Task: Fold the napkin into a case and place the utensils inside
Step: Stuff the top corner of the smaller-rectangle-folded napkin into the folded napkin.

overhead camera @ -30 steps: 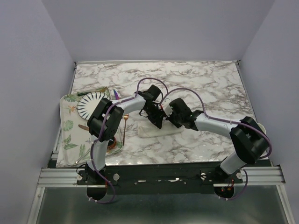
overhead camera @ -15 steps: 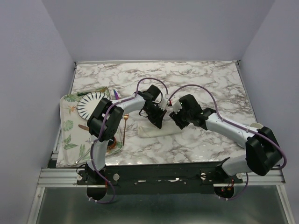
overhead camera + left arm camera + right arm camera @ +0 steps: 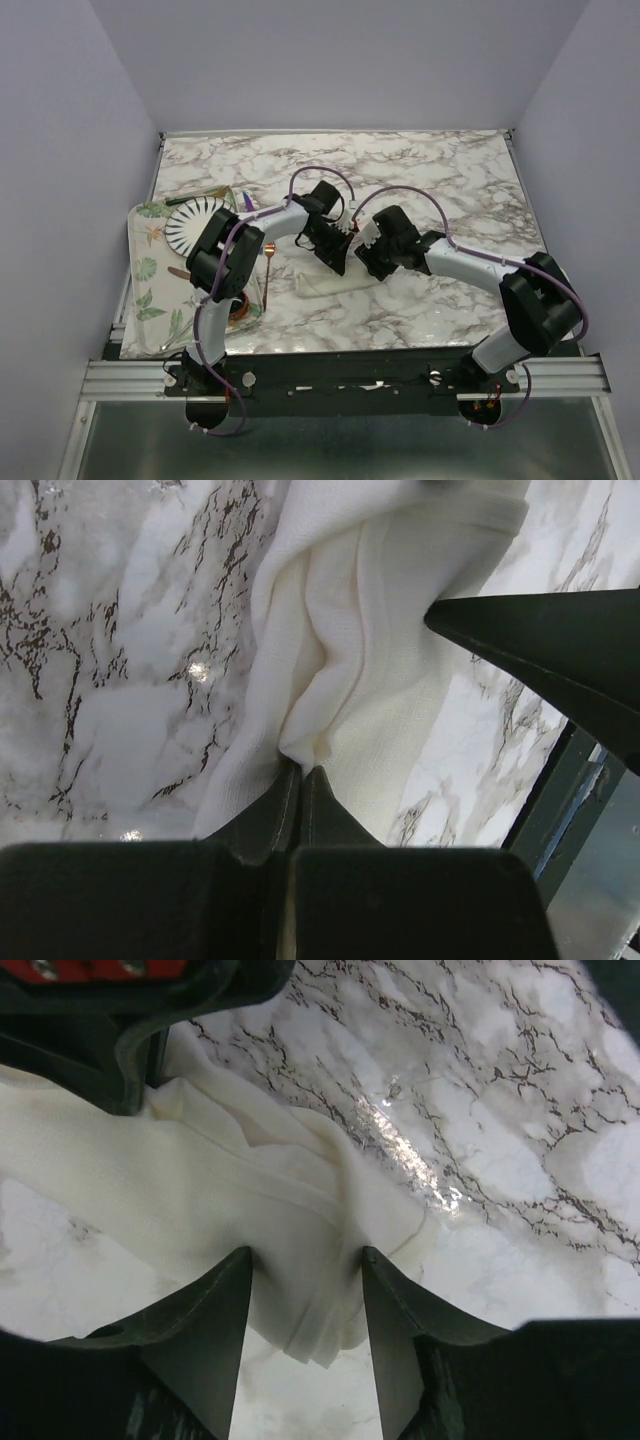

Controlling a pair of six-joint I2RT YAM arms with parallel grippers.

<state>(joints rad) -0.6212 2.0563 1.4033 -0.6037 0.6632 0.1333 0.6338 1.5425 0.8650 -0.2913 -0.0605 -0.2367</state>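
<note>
The napkin point(image 3: 325, 284) lies as a narrow cream strip on the marble, bunched under both grippers. My left gripper point(image 3: 337, 257) is shut on a raised fold of the napkin point(image 3: 370, 650), its tips point(image 3: 300, 772) pinching the cloth. My right gripper point(image 3: 367, 262) stands open just to the right; in its wrist view a folded corner of the napkin point(image 3: 250, 1185) hangs between its spread fingertips point(image 3: 305, 1260). A purple-blue utensil point(image 3: 245, 199) and a copper fork point(image 3: 268, 258) lie left of the napkin, at the tray's right edge.
A leaf-patterned tray point(image 3: 146, 292) sits at the left with a black-striped white plate point(image 3: 194, 225) and a copper knife-like utensil point(image 3: 178, 272). The left arm's links reach over the tray. Grey walls enclose the table on three sides.
My right gripper's jaws have spread apart around the napkin's corner, and the right arm's elbow swung out to the right and back. The left gripper has stayed shut on the fold.
</note>
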